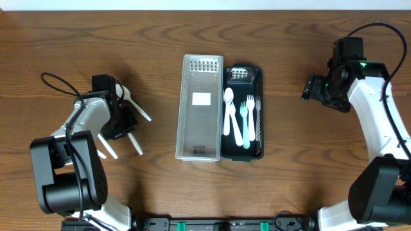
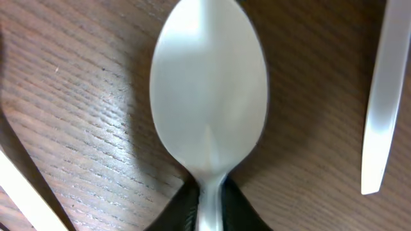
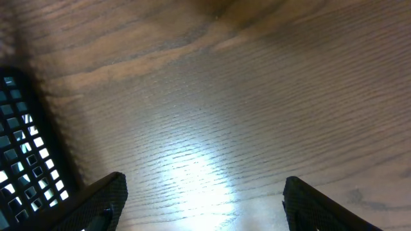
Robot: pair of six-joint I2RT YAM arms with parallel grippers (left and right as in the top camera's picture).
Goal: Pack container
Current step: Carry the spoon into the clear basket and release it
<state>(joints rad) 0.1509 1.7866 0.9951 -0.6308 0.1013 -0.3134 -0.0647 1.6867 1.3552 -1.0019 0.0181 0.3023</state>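
Observation:
My left gripper (image 2: 209, 196) is shut on the neck of a white plastic spoon (image 2: 209, 83), low over the wooden table; in the overhead view it is at the left (image 1: 121, 117). A black mesh tray (image 1: 257, 77) at the centre holds a white spoon (image 1: 228, 109) and two pale forks (image 1: 246, 119). A clear mesh container (image 1: 200, 144) stands against the tray's left side. My right gripper (image 3: 204, 192) is open and empty over bare table at the right (image 1: 313, 90).
Loose white utensils (image 1: 108, 147) lie around my left gripper (image 1: 140, 110), (image 1: 135, 142),. One handle shows at the right of the left wrist view (image 2: 382, 96). The black tray's corner (image 3: 22, 147) is at the left of the right wrist view.

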